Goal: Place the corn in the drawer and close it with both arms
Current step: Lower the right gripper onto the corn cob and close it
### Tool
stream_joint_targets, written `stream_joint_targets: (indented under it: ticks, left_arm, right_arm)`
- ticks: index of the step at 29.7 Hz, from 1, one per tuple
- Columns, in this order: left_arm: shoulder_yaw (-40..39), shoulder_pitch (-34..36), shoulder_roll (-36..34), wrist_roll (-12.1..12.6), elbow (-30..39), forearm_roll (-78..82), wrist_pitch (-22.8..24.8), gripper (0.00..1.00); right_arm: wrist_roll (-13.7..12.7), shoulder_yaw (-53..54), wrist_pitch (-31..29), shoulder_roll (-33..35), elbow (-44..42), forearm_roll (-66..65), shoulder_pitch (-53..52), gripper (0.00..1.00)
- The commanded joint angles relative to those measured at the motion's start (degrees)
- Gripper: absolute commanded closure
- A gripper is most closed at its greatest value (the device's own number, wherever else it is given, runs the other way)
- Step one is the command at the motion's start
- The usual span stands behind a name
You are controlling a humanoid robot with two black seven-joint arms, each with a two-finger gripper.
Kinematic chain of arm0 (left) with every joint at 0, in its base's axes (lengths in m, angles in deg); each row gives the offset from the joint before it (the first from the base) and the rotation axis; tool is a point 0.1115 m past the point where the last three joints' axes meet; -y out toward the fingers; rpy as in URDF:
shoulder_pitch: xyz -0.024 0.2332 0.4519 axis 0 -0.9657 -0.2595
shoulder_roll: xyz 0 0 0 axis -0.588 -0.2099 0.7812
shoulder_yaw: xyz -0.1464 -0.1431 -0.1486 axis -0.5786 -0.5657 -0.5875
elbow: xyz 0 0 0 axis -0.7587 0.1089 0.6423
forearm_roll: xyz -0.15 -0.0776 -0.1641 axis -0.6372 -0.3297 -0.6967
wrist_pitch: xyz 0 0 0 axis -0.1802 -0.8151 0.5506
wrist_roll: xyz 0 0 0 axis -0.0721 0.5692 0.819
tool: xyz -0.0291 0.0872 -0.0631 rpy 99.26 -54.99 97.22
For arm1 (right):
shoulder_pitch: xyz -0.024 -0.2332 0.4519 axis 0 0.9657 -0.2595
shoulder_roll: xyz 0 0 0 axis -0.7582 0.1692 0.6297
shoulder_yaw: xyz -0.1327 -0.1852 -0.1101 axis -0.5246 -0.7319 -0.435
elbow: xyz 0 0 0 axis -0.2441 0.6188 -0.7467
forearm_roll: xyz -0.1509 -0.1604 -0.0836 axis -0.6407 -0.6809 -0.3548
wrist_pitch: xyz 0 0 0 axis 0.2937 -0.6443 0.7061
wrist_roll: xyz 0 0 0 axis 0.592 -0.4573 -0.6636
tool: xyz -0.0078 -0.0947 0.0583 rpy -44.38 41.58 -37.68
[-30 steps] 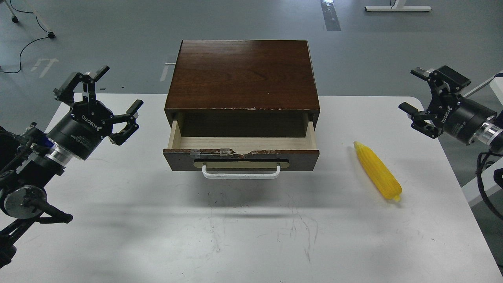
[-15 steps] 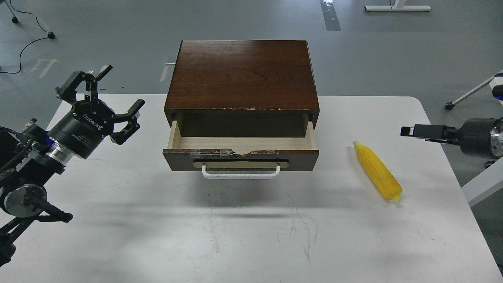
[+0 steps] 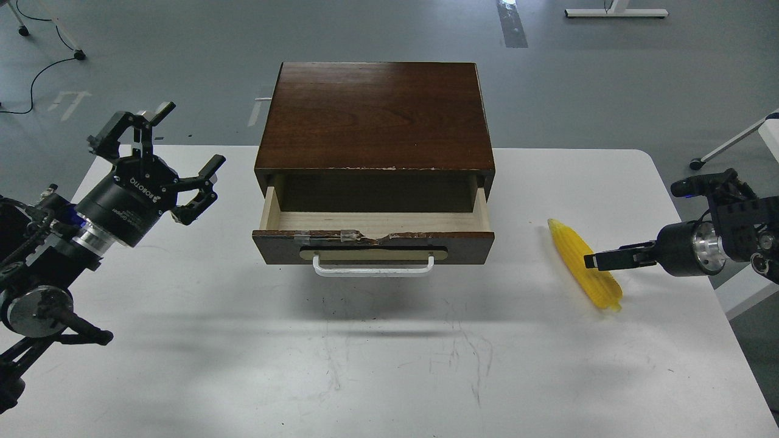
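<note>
The yellow corn (image 3: 574, 250) lies on the white table (image 3: 389, 365), to the right of the drawer. The dark brown drawer (image 3: 377, 239) is pulled open, showing its pale wood inside, which holds nothing; its white handle (image 3: 373, 269) faces me. My left gripper (image 3: 188, 137) is open and empty, hovering left of the drawer and apart from it. My right gripper (image 3: 591, 261) comes in from the right, seen edge-on, with its tip at the corn's thick half. I cannot tell its two fingers apart or whether they touch the corn.
The brown cabinet (image 3: 374, 115) that holds the drawer stands at the table's back middle. Bare table stretches in front of the drawer. Grey floor with cables and stand legs lies beyond the table's edges.
My right arm has swung down and to the left, from above the table's right edge to the corn, and its gripper has turned edge-on. The left arm has barely moved.
</note>
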Motion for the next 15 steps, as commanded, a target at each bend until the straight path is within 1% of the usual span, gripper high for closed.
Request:
stream_joint_targets:
  ticks: [1,3,6,7,8,9,11,12,14,15]
  left_arm:
    - [0.0,0.0,0.0,0.0,0.0,0.0,0.0,0.00]
    - [0.0,0.0,-0.1,0.0,0.0,0.0,0.0,0.00]
    - [0.0,0.0,-0.1,0.0,0.0,0.0,0.0,0.00]
    - [0.0,0.0,-0.1,0.0,0.0,0.0,0.0,0.00]
    - [-0.1,0.0,-0.1,0.0,0.0,0.0,0.0,0.00]
    - [-0.1,0.0,-0.1,0.0,0.1,0.0,0.0,0.00]
    - [0.0,0.0,-0.1,0.0,0.1,0.0,0.0,0.00]
    - [0.0,0.0,-0.1,0.0,0.1,0.0,0.0,0.00]
    - [-0.1,0.0,-0.1,0.0,0.1,0.0,0.0,0.00]
    - [0.0,0.0,-0.1,0.0,0.2,0.0,0.0,0.00]
  right_arm:
    - [0.0,-0.1,0.0,-1.8,-0.2,0.0,0.5,0.02]
    - [0.0,-0.2,0.0,-1.8,-0.3,0.0,0.5,0.04]
    - [0.0,-1.9,0.0,-1.8,-0.4,0.0,0.4,0.09]
    - [0.0,-3.0,0.0,-1.8,-0.4,0.0,0.1,0.17]
    - [0.0,-3.4,0.0,-1.7,-0.4,0.0,0.0,0.22]
    - [0.0,-3.9,0.0,-1.5,-0.4,0.0,0.0,0.35]
    - [0.0,-4.1,0.0,-1.4,-0.4,0.0,0.0,0.52]
    - [0.0,-4.4,0.0,-1.4,-0.3,0.0,0.0,0.71]
    - [0.0,-4.4,0.0,-1.3,-0.2,0.0,0.0,0.86]
    - [0.0,-4.4,0.0,-1.3,-0.2,0.0,0.0,0.89]
